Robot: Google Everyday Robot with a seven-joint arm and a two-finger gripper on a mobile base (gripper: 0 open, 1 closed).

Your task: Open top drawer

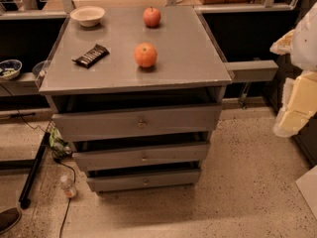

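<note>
The top drawer [136, 123] is the widest grey front of the three on the grey cabinet, with a small round metal knob [141, 123] at its centre. A dark gap shows between its front and the countertop. Its interior is not visible. My gripper [296, 100], white and yellowish, hangs at the right edge of the camera view, well to the right of the cabinet and higher than the drawer. It touches nothing.
On the countertop [198, 58] lie a white bowl [87, 15], a red apple [152, 17], an orange [145, 54] and a dark snack bar [91, 55]. Two narrower drawer fronts [142, 157] sit below. A small bottle [68, 186], a cable and a black pole [33, 170] are on the floor at left.
</note>
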